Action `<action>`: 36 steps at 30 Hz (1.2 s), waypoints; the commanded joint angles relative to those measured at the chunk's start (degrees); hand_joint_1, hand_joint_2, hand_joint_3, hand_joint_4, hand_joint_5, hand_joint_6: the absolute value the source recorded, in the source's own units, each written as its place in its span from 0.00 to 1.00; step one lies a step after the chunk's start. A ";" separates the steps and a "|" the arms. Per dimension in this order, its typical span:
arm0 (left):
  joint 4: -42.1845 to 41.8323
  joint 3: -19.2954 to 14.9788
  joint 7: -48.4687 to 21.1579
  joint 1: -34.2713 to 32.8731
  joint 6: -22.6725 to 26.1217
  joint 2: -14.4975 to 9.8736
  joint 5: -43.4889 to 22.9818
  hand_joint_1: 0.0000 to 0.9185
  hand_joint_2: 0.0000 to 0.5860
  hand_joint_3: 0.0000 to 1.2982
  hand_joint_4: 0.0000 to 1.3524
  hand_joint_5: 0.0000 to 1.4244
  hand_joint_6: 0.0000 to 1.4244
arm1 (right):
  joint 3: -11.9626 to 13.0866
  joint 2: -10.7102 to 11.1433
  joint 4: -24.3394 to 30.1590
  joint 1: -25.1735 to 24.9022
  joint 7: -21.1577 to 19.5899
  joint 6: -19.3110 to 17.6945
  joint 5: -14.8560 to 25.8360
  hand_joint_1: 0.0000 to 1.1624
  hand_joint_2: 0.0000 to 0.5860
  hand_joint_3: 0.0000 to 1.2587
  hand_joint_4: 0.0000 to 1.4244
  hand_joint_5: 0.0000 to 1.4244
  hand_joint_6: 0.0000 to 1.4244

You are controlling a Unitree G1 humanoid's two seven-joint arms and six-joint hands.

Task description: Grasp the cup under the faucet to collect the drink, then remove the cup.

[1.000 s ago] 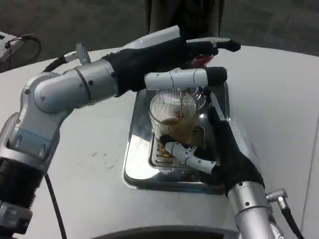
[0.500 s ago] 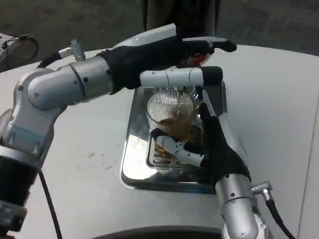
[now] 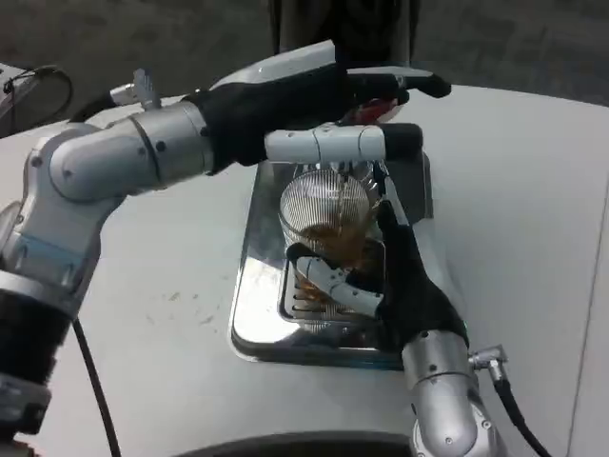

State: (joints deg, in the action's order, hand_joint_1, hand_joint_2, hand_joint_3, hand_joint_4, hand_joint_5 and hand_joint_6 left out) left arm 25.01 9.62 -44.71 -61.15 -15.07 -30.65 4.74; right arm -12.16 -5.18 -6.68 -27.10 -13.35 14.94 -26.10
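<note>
White table bears a steel tray; right hand reaches for the cup, left hand presses the faucet.

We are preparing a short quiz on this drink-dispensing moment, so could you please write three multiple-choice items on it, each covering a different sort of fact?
1. Where does the cup stand?
A. over the metal drip tray
B. on the bare white table
C. on the floor

2. What colour is the drink in the cup?
A. clear blue
B. amber brown
C. milky white

3. What is the right hand doing?
A. resting flat on the table
B. reaching for the cup
C. pressing the tap

Answers: 1 A, the ribbed glass cup sits above the drip tray. 2 B, brownish liquid shows through the glass. 3 B, its fingers are open around the cup's lower part, while the left hand reaches over the dispenser.
</note>
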 commanded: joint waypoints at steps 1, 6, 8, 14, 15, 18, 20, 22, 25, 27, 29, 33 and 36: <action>1.55 -0.06 -0.75 -0.23 0.08 -1.34 1.17 0.00 0.00 0.11 0.02 0.04 0.04 | 0.01 -1.33 -1.78 -1.35 -2.00 -0.91 0.53 0.58 0.39 0.00 0.00 0.02 0.00; 1.86 -0.12 -0.86 -0.42 -0.07 -1.53 1.22 0.00 0.00 0.11 0.02 0.04 0.04 | -0.32 -1.90 -2.88 -2.19 -2.83 -1.29 0.88 0.58 0.39 0.00 0.00 0.02 0.00; 1.90 -0.16 -0.84 -0.43 -0.11 -1.60 1.28 0.00 0.00 0.11 0.02 0.04 0.04 | -0.35 -2.02 -3.25 -2.49 -3.06 -1.23 1.01 0.58 0.39 0.00 0.00 0.02 0.00; 1.99 -0.17 -0.95 -0.47 -0.21 -1.82 1.34 0.00 0.00 0.12 0.02 0.04 0.04 | -0.32 -2.59 -4.73 -3.35 -4.06 -1.58 1.51 0.58 0.39 0.00 0.00 0.02 0.00; 1.98 -0.16 -0.96 -0.47 -0.22 -1.86 1.37 0.00 0.00 0.12 0.02 0.04 0.04 | -0.49 -2.65 -5.01 -3.61 -4.11 -1.67 1.48 0.58 0.39 0.00 0.00 0.02 0.00; 1.96 -0.17 -1.01 -0.42 -0.16 -2.00 1.38 0.00 0.00 0.12 0.03 0.04 0.04 | -0.84 -3.41 -5.82 -3.97 -5.58 -2.24 1.17 0.57 0.39 0.00 0.01 0.03 0.00; 2.00 -0.14 -1.03 -0.44 -0.18 -2.08 1.44 0.00 0.00 0.12 0.03 0.04 0.04 | -1.02 -3.78 -6.75 -4.39 -6.03 -2.50 1.44 0.57 0.39 0.00 0.02 0.04 0.00; 2.10 -0.11 -1.01 -0.51 -0.21 -2.11 1.50 0.00 0.00 0.12 0.03 0.04 0.04 | -1.04 -4.49 -8.06 -4.47 -7.12 -3.80 2.10 0.57 0.39 0.00 0.03 0.05 0.00; 2.25 -0.31 -0.79 -0.56 -0.22 -2.32 1.59 0.00 0.00 0.12 0.03 0.04 0.04 | -1.66 -5.10 -8.96 -4.56 -9.20 -4.83 2.14 0.58 0.39 0.00 0.06 0.08 0.00; 2.28 -0.40 -0.78 -0.46 -0.20 -2.49 1.61 0.00 0.00 0.12 0.03 0.05 0.04 | -1.65 -5.77 -9.89 -4.76 -10.46 -5.81 2.94 0.59 0.39 0.00 0.08 0.10 0.00; 2.35 -0.39 -0.84 -0.24 -0.24 -2.69 1.67 0.00 0.00 0.12 0.03 0.05 0.04 | -1.68 -6.23 -10.40 -4.82 -11.62 -6.49 3.65 0.60 0.39 0.01 0.10 0.11 0.00; 2.41 -0.32 -0.91 0.04 -0.33 -2.90 1.71 0.00 0.00 0.12 0.03 0.05 0.04 | -2.78 -6.55 -11.08 -5.35 -13.11 -7.03 3.86 0.62 0.40 0.05 0.14 0.14 0.02; 2.43 -0.45 -0.73 0.22 -0.36 -3.05 1.69 0.00 0.00 0.12 0.04 0.05 0.04 | -3.03 -7.02 -11.73 -5.23 -14.27 -7.86 4.61 0.63 0.40 0.10 0.15 0.16 0.03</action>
State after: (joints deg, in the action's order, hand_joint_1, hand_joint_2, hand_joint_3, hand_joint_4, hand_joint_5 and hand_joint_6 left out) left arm 26.10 9.62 -45.03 -61.67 -16.35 -31.63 5.05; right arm -14.99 -5.93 -17.70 -30.62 -25.95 8.29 -22.63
